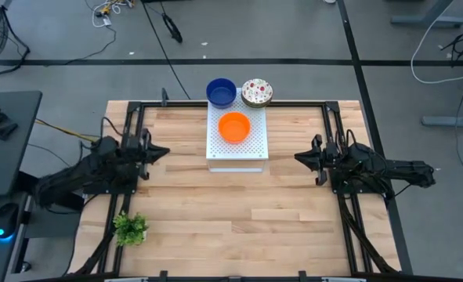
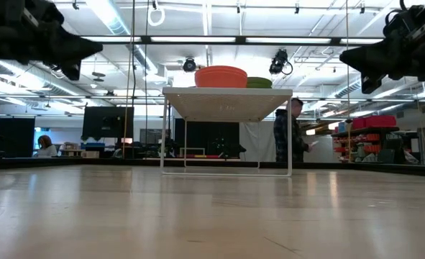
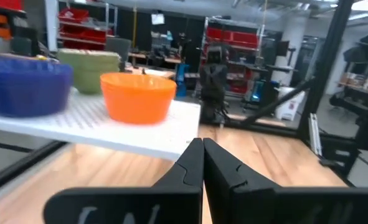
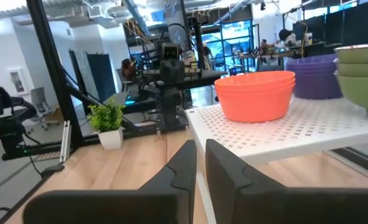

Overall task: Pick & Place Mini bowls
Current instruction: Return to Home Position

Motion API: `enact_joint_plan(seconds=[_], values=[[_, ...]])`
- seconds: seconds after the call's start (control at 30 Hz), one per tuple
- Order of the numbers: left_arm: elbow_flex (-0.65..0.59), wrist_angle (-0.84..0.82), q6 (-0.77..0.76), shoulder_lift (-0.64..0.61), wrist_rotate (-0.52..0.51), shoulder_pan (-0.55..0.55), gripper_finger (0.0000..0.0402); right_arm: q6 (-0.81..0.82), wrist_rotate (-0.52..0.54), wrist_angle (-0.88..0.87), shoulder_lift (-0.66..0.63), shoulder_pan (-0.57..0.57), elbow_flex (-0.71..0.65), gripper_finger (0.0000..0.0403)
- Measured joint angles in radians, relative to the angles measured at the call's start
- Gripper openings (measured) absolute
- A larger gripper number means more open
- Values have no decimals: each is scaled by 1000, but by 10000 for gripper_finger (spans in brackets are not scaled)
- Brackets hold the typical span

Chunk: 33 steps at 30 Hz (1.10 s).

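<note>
The left arm is folded low on its own side with the forearm level. The left end effector [image 1: 165, 151] points inward toward the other arm. Its two dark fingers [image 3: 190, 171] are pressed together at the tips, with nothing between them. The right arm mirrors this pose on the opposite side. The right end effector [image 1: 298, 157] aims back at its partner and is well apart from it. Its fingers [image 4: 182, 171] show a narrow gap and hold nothing.

The left arm [image 1: 98, 168] and right arm [image 1: 372, 168] are matte black and angular (each ending in two slim dark fingers [image 3: 190, 174])
</note>
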Motion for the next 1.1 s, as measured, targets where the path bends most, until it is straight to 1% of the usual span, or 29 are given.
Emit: enact_joint_plan(seconds=[0.2, 0.3, 0.4, 0.53, 0.8, 1.1], values=[[-109, 131, -3, 0, -52, -73, 3, 0, 0, -1, 0, 0, 0, 40], [-119, 119, 5, 1, -106, -119, 2, 0, 0, -6, 0, 0, 0, 40], [-119, 106, 52, 2, -132, -161, 2, 0, 0, -19, 0, 0, 0, 40], [-118, 68, 55, 4, -216, -185, 2, 0, 0, -27, 0, 0, 0, 40], [-118, 63, 55, 18, -201, -199, 22, 11, 22, -72, 11, -1, 1, 40], [-119, 91, 55, 18, -191, -199, 21, -125, 15, -71, 38, 4, 1, 40]])
